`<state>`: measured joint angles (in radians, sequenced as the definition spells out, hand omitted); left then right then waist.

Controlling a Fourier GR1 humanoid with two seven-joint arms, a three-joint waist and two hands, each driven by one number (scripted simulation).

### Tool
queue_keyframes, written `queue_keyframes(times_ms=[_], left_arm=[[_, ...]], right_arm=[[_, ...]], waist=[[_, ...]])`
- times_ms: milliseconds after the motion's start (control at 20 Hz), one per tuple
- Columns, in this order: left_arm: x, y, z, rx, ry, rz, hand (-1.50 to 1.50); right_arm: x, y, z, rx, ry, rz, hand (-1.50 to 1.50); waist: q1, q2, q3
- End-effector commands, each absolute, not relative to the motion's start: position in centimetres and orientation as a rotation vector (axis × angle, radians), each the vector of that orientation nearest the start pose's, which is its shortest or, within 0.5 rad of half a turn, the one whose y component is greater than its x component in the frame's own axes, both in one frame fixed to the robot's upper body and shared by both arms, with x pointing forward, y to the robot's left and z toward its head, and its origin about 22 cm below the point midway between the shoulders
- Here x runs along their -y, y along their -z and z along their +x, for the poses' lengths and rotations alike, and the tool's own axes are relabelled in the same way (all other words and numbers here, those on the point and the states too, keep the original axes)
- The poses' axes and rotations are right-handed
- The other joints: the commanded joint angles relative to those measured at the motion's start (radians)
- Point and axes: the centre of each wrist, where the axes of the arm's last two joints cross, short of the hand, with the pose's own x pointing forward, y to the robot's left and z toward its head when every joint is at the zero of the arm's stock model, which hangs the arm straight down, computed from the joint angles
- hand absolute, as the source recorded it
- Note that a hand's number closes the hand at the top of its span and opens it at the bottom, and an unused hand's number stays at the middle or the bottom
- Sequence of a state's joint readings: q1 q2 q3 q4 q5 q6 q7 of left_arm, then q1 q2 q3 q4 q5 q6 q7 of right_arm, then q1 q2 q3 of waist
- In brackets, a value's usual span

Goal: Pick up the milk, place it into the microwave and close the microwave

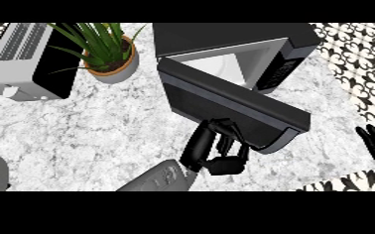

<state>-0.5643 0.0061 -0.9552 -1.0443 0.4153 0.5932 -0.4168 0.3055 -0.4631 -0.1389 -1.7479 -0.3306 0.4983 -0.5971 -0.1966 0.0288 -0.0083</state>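
Milk is nowhere I can see. Low centre, my left hand (214, 151) has bent fingers at the edge of the half-open dark microwave door (227, 109); right hand's fingertips (366, 140) at right edge, unreadable. Above, the black microwave (293, 44)'s white cavity.

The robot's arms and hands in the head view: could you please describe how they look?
The left forearm is a grey, blocky shell with small dark markings, ending in a glossy black left hand. Of the right hand, only black fingers show at the right edge. No cables or sleeves are visible.
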Motion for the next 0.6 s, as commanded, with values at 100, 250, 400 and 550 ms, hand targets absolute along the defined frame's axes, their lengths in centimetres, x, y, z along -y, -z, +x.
queue_keyframes(times_ms=[100, 250, 400, 550], left_arm=[[-0.7, 0.4, 27.0, 1.854, 0.301, -0.184, 1.50], [-0.4, -0.8, 28.6, 1.848, 0.276, -0.156, -1.50], [-0.2, -0.9, 28.9, 1.839, 0.252, -0.105, -1.50], [-0.5, -1.3, 30.2, 1.794, 0.200, -0.057, -1.50]], right_arm=[[37.9, -6.9, 17.1, 2.068, -0.425, 0.286, -1.50], [37.9, -7.8, 17.8, 2.108, -0.405, 0.285, -1.50], [38.7, -9.4, 18.3, 2.117, -0.461, 0.260, -1.50], [40.4, -13.2, 19.0, 2.215, -0.580, 0.015, -1.50]], waist=[[-0.032, 0.004, 0.000], [-0.044, 0.017, 0.002], [-0.062, 0.018, 0.002], [-0.089, 0.018, 0.001]])
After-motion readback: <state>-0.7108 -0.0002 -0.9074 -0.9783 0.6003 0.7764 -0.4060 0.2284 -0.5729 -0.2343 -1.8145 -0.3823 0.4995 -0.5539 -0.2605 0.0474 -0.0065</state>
